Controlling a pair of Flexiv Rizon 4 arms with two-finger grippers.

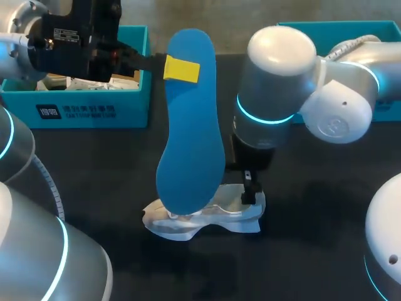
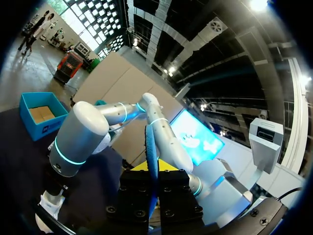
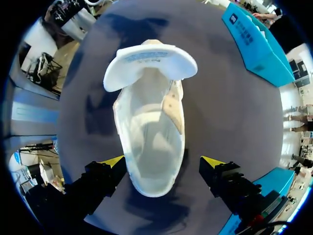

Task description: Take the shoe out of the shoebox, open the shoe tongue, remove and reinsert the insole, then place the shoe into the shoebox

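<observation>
now blue insole (image 1: pixel 190 132) upright in left tool (image 1: pixel 181 69); white shoe (image 3: pixel 151 132) gapes open.

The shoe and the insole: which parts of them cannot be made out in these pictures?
- Head view: the insole covers part of the middle of the shoe.
- Left wrist view: the insole stands edge-on in the left gripper, so its faces do not show; the picture's rim cuts off the shoe.
- Right wrist view: the insole is out of view.

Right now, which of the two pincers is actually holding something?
The left pincer, shut on the blue insole. The right pincer stands open astride the white shoe, gripping nothing.
</observation>
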